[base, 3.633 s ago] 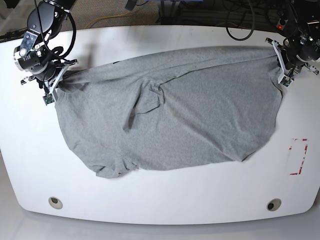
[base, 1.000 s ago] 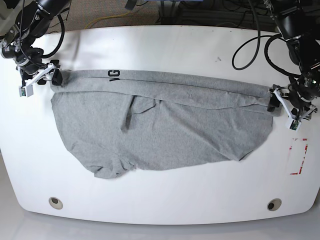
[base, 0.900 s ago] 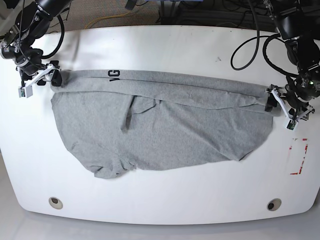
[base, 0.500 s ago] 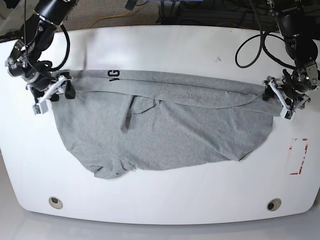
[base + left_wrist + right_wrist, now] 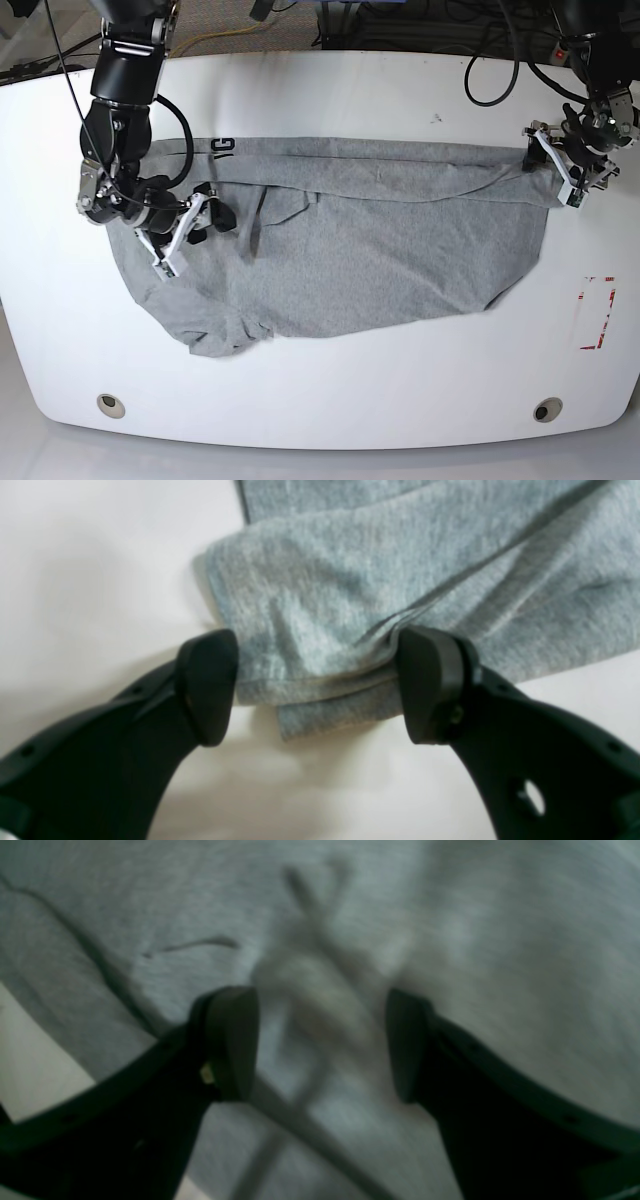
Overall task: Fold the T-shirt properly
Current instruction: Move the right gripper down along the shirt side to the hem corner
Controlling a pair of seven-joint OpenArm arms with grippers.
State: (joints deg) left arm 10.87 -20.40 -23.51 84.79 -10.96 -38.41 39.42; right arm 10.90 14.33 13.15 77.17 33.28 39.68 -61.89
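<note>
Grey T-shirt (image 5: 350, 250) covers white table (image 5: 330, 400); red marker (image 5: 598, 312) alongside.

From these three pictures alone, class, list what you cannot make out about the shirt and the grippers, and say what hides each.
- T-shirt lettering: base view, a few black letters show at the fold; the rest is folded under.
- Right gripper: right wrist view, blur hides what lies between its open jaws.
- Left gripper: base view, too small; left wrist view shows the hem between open jaws, contact unclear.
- Table: edges cut off in both wrist views.
</note>
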